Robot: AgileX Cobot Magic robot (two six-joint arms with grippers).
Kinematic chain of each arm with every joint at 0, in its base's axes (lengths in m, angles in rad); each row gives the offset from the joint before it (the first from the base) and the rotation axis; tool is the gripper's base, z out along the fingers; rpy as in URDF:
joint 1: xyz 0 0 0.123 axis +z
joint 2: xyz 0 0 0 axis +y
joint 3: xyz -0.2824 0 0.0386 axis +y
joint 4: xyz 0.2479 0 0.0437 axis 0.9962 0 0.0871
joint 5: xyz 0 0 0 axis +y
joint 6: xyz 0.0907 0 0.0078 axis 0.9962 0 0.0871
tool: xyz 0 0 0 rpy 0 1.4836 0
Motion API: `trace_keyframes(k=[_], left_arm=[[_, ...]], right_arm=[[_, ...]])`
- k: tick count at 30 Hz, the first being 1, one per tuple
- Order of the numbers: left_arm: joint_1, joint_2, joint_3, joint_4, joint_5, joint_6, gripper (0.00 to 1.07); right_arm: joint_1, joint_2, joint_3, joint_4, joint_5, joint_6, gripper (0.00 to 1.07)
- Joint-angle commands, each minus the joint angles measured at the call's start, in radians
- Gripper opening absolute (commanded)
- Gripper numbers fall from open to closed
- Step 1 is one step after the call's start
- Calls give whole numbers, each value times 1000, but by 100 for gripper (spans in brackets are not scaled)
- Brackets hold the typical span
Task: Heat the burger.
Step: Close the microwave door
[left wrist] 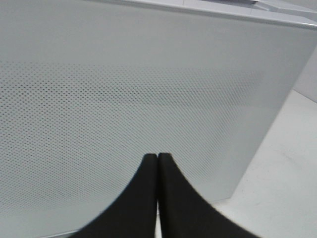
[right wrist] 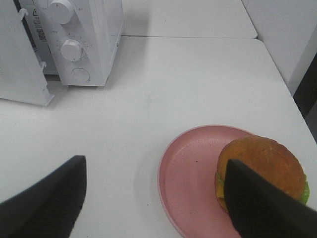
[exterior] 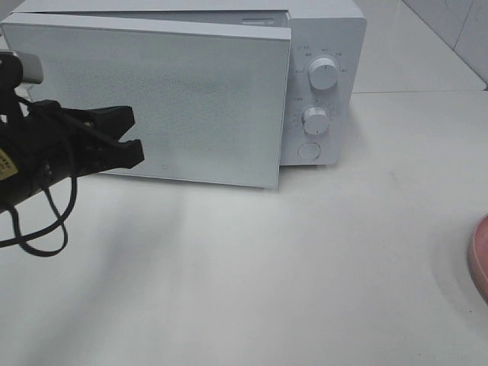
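The burger, with a golden-brown bun and a bit of green lettuce and yellow cheese showing, sits on the pink plate; it shows only in the right wrist view. My right gripper is open wide above the plate, one finger in front of the burger, touching nothing. The white microwave has its door swung partly open. My left gripper is shut and empty, with its fingertips close in front of the door's dotted face.
The microwave's two knobs and round button are on its right panel. Only the plate's rim shows at the right edge of the high view. A black cable hangs under the left arm. White table all around.
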State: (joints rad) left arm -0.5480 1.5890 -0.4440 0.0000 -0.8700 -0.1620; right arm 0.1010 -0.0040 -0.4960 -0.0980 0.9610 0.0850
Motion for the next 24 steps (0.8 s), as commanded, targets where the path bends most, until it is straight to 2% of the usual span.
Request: trace_keyframes(k=[1, 5, 12, 13, 17, 24], left_arm=[[-25, 17, -39, -48, 12, 9, 0], [-70, 70, -126, -99, 62, 9, 0], [-115, 140, -231, -106, 79, 10, 0], [-128, 163, -272, -106, 95, 10, 0], [-141, 200, -329, -115, 120, 10, 0], [-153, 284, -456, -188, 138, 11, 0]], right_arm=[[-6, -25, 1, 2, 1, -6, 72], [-6, -25, 1, 2, 1, -6, 72], [-6, -25, 1, 2, 1, -6, 72], [-6, -25, 1, 2, 1, -6, 72], [-6, -25, 1, 2, 1, -6, 72], [-6, -25, 1, 2, 1, -6, 72]])
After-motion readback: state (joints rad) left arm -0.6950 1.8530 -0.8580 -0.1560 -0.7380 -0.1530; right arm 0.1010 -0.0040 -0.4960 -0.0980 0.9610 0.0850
